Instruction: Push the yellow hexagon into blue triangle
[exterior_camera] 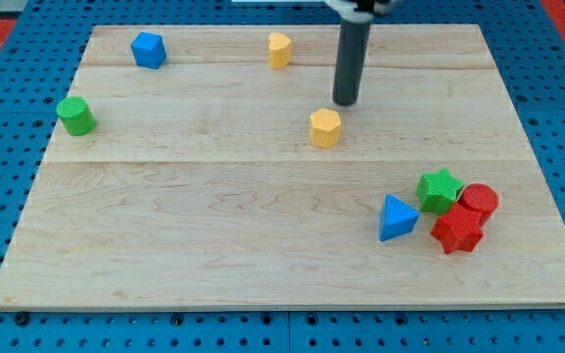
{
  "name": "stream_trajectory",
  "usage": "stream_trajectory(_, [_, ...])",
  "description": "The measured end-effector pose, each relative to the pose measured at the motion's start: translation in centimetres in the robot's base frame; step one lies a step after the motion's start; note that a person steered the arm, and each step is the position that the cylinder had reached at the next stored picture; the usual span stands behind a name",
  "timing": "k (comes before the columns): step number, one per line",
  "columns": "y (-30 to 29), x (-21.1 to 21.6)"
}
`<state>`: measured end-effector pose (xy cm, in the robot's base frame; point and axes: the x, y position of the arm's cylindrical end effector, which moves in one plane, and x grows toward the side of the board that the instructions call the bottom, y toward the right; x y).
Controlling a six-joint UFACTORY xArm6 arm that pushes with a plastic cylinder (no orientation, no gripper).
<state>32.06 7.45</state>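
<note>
The yellow hexagon [326,127] lies a little right of the board's middle, in its upper half. The blue triangle [396,218] lies at the lower right, well apart from it. My tip [346,102] stands just above and to the right of the yellow hexagon, close to it; I cannot tell if it touches. The dark rod rises from the tip to the view's top.
A green star [439,189], a red cylinder [479,201] and a red star [457,230] cluster right of the blue triangle. A second yellow block [280,49] and a blue block [148,49] lie near the top edge. A green cylinder [76,116] lies at the left. The wooden board [214,245] rests on blue pegboard.
</note>
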Motion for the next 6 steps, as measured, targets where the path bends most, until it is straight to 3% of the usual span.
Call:
stream_trajectory(2, [-6.0, 5.4])
stream_trajectory(5, [0.7, 6.8])
stream_trajectory(6, [1.1, 12.2])
